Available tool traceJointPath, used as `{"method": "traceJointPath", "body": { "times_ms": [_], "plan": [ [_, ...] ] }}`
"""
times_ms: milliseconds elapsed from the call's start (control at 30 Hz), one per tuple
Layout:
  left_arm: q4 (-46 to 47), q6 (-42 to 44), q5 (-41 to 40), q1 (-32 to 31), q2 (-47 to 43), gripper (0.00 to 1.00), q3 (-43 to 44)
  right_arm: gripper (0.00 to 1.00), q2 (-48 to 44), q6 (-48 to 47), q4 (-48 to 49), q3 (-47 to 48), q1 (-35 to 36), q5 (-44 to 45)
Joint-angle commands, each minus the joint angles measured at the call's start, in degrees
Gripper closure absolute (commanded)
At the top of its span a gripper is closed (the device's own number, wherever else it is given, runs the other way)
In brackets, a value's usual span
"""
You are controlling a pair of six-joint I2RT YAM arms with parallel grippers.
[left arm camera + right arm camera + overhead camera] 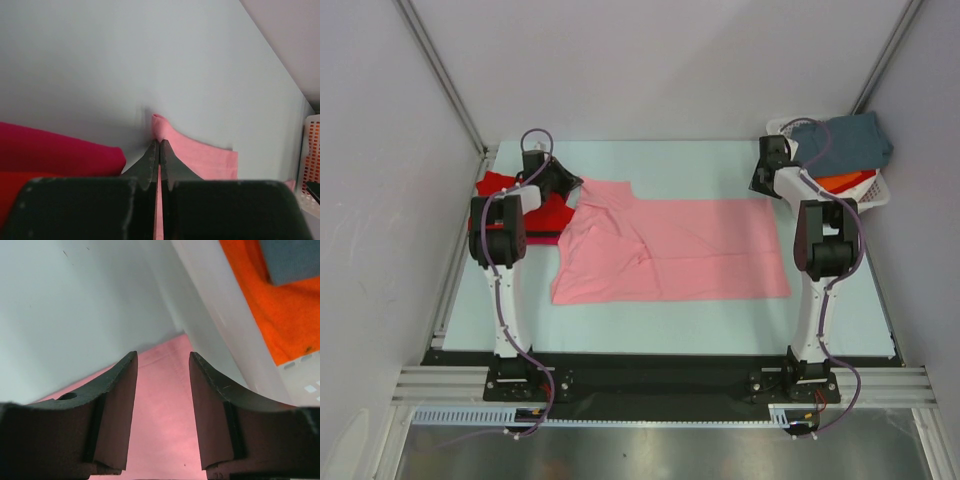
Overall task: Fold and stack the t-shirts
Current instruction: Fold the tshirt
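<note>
A light pink t-shirt (670, 250) lies spread across the middle of the table, its left part rumpled. My left gripper (572, 190) is shut on the shirt's far left corner; the left wrist view shows pink cloth (200, 155) pinched between the closed fingers (150, 160). My right gripper (767, 185) is open above the shirt's far right corner, and pink cloth (165, 405) shows between its fingers (120, 405). A red shirt (498, 184) and a magenta shirt (55, 150) lie at the far left. A slate grey-blue shirt (845, 140) and an orange shirt (845, 183) sit in the basket.
A white slotted plastic basket (878, 195) stands at the far right corner, close beside my right gripper; its wall (220, 315) shows in the right wrist view. Grey walls enclose the table on the left, back and right.
</note>
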Motion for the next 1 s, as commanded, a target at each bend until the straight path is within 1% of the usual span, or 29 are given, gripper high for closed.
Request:
{"method": "traceJointPath", "body": {
  "times_ms": [0,200,367,533,700,767,867,900,967],
  "plan": [
    [1.15,-0.23,-2.91,2.54,-4.28,1.00,-1.68,0.50,2.15,-1.03,-1.40,3.61,-0.14,1.14],
    [3.17,-0.58,-3.96,2.99,-6.04,1.00,-4.32,0.50,3.82,-1.12,-1.66,4.49,-0.06,1.14],
    [3.26,-1.11,-2.21,3.07,-4.90,1.00,-3.36,0.51,5.84,-1.39,-2.54,5.55,-0.06,3.69],
    [3.26,-1.11,-2.12,2.72,-4.63,1.00,-3.01,0.56,7.25,-1.48,-2.63,6.07,-0.14,3.69],
    [3.18,-0.76,-1.85,2.28,-4.28,1.00,-2.22,0.59,8.31,-1.56,-3.07,6.78,-0.32,4.83],
    [2.83,-0.15,-2.20,1.85,-4.19,1.00,-1.78,0.66,8.31,-1.74,-2.98,6.95,-0.15,4.65],
    [1.95,0.73,-2.56,1.32,-4.02,1.00,-0.90,0.68,8.40,-2.17,-2.89,6.95,-0.06,5.80],
    [1.86,1.00,-2.73,0.97,-3.93,1.00,-0.55,0.80,8.57,-2.35,-2.72,7.04,-0.06,5.80],
    [1.24,1.78,-2.91,0.44,-3.84,1.00,0.07,0.89,9.01,-2.44,-3.24,7.74,0.03,5.71]
  ]
}}
